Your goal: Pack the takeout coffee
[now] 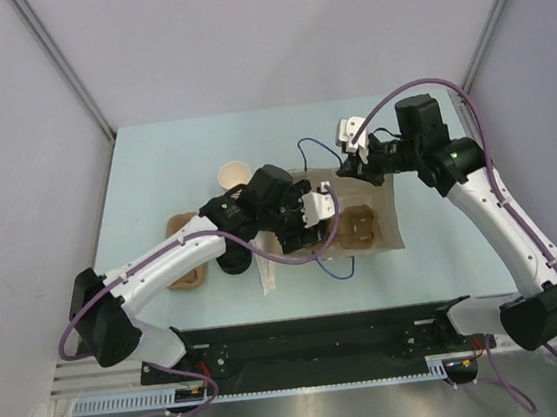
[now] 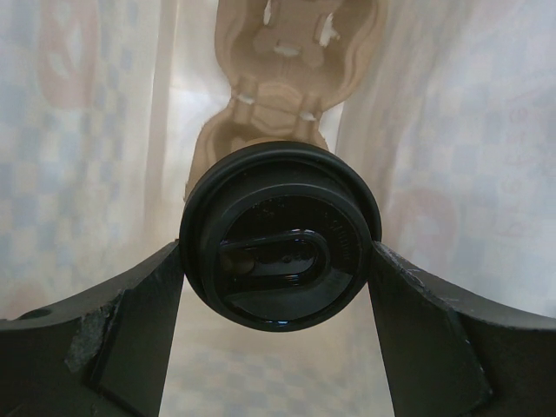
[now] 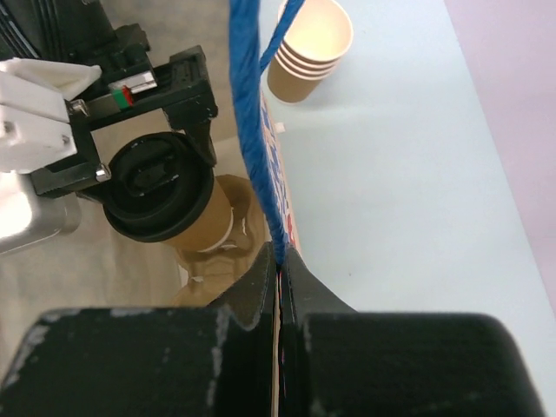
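The takeout coffee (image 2: 280, 208), a tan cup with a black lid, sits between the fingers of my left gripper (image 2: 278, 269), which is shut on it. It hangs inside the open paper bag (image 1: 386, 228), just above a tan pulp cup carrier (image 2: 287, 52). In the right wrist view the coffee (image 3: 158, 187) shows held over the carrier (image 3: 228, 201). My right gripper (image 3: 279, 261) is shut on the bag's rim at its blue cord handle (image 3: 252, 113) and holds the mouth open. In the top view my left gripper (image 1: 310, 220) covers the coffee and my right gripper (image 1: 350, 167) is at the bag's far edge.
A stack of lidless paper cups (image 1: 234, 176) stands left of the bag, also seen in the right wrist view (image 3: 311, 48). A second pulp carrier (image 1: 187, 276) and loose black lids (image 1: 232, 262) lie at the left. A white strip (image 1: 266, 276) lies near the bag's front.
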`<control>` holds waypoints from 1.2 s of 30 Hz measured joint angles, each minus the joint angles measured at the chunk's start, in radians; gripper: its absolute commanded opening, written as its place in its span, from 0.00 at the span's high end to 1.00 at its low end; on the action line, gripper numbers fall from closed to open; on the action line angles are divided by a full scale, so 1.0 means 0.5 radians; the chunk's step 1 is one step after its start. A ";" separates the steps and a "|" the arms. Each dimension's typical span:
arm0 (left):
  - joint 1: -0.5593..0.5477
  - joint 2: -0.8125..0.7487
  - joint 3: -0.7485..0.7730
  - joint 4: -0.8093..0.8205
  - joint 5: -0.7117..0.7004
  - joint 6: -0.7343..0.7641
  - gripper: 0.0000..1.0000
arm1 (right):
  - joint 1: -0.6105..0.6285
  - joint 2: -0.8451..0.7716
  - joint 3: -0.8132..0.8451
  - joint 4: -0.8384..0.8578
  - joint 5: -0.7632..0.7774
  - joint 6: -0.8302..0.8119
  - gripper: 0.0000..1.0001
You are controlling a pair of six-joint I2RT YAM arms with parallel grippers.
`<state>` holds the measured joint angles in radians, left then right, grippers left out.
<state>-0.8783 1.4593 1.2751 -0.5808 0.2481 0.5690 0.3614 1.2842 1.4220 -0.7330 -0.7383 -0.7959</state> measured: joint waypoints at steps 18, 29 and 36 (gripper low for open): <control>-0.159 -0.252 -0.523 0.541 -0.209 0.153 0.84 | 0.323 -0.432 -0.312 0.114 0.478 0.040 1.00; -0.172 -0.214 -0.523 0.610 -0.227 0.172 0.86 | 0.413 -0.462 -0.342 0.134 0.576 0.089 1.00; -0.173 -0.093 -0.468 0.547 -0.229 0.193 0.87 | 0.414 -0.465 -0.342 0.144 0.578 0.090 1.00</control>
<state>-0.9649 1.4128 1.0412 -0.3073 0.1337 0.6655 0.5682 1.0515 1.2510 -0.6609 -0.4496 -0.7509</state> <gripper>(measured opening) 0.832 0.012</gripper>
